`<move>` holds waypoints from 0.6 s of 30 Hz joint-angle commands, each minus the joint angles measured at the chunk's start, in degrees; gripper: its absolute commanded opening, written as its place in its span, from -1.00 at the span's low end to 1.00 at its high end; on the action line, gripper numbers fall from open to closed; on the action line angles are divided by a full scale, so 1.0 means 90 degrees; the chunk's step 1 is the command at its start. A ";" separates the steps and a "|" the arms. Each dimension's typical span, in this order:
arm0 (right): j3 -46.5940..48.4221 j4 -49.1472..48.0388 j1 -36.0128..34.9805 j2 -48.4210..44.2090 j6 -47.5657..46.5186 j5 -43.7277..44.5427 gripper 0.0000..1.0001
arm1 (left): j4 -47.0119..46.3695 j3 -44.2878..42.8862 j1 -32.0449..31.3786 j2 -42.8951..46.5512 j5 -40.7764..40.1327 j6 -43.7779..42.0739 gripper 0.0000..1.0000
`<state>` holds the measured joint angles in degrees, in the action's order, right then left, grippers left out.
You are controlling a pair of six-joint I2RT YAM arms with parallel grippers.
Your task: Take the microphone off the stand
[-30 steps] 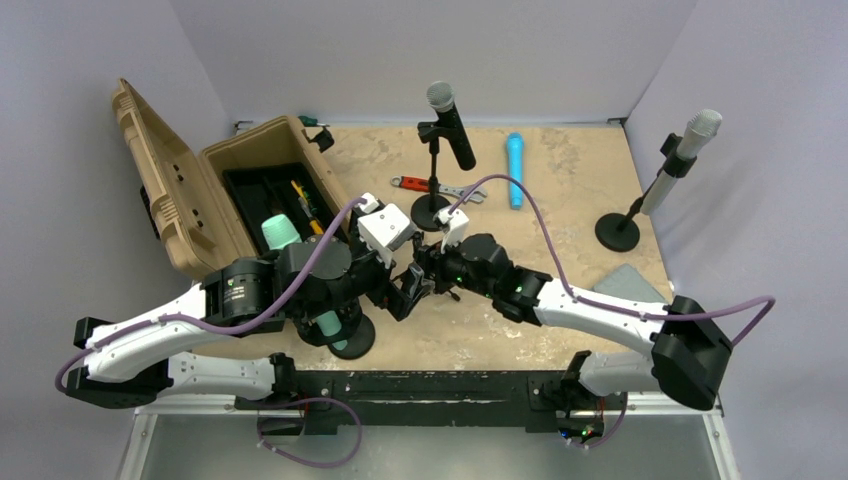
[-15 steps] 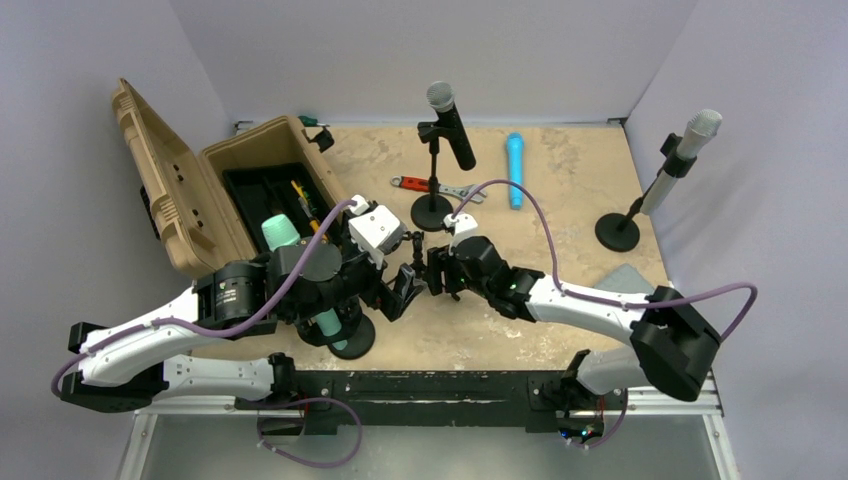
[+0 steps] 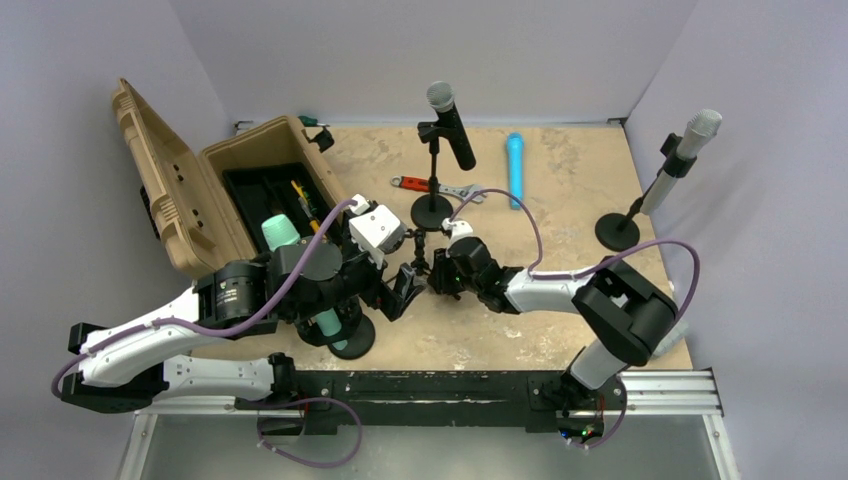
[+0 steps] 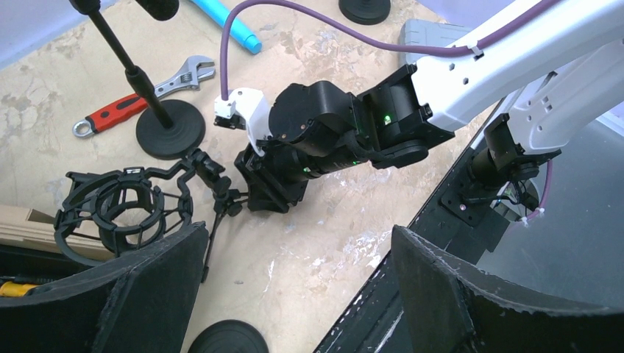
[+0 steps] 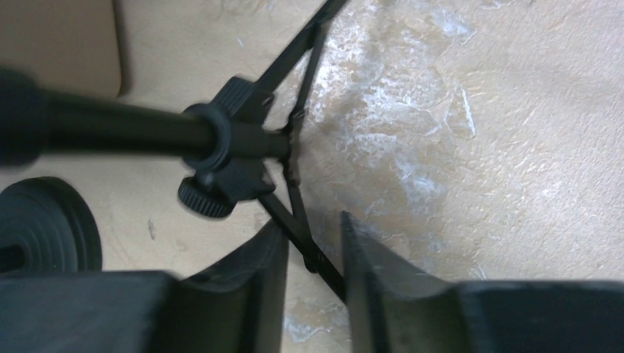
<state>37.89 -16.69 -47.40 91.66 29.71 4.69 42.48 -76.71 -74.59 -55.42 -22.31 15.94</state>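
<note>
Tan plastic case (image 3: 255,140) sits left on the table (image 3: 560,170), black handheld microphone (image 3: 452,125) on its round-base stand (image 3: 432,210) back-centre, blue plastic tube (image 3: 514,165) just right of it.

From above, the left arm (image 3: 300,275) hides the middle of the mint-green microphone (image 3: 281,231) over its round black base (image 3: 355,340). At the right wrist, the black stand pole (image 5: 110,129) is blurred and cut off at the left edge, and we cannot tell whether the right gripper (image 5: 313,224) touches the thin black tripod leg (image 5: 296,220) between its fingers.

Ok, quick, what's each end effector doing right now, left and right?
Left end effector: open, holding nothing.
Right end effector: slightly open, one finger on each side of a tripod leg, not visibly clamped on it.
</note>
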 commanded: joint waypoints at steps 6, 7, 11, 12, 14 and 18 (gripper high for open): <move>-0.0271 -0.0839 0.0395 -0.0296 0.0364 0.0466 -0.81 | -0.0248 -0.0100 0.0120 -0.0074 0.0144 0.0007 0.84; -0.0157 -0.0812 0.0396 -0.0170 0.0332 0.0402 -0.83 | -0.0253 -0.0109 0.0140 -0.0097 0.0180 0.0006 0.84; 0.0325 -0.0770 0.0362 0.0324 0.0210 0.0324 -0.90 | -0.0228 -0.0102 0.0162 -0.0091 0.0213 0.0006 0.84; 0.0394 -0.0819 0.0334 0.0429 0.0234 0.0261 -0.92 | -0.0211 -0.0094 0.0172 -0.0063 0.0210 0.0020 0.84; 0.0561 -0.0840 0.0220 0.0626 0.0310 0.0204 -0.97 | -0.0198 -0.0036 0.0177 0.0007 0.0185 0.0048 0.84; 0.0956 -0.0770 -0.0136 0.0961 0.0615 0.0271 -0.98 | -0.0144 0.0038 0.0182 0.0149 0.0110 0.0074 0.84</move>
<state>42.54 -21.80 -45.39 98.00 32.34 7.14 42.48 -76.66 -73.23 -56.10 -21.04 15.92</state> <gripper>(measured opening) 0.084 0.919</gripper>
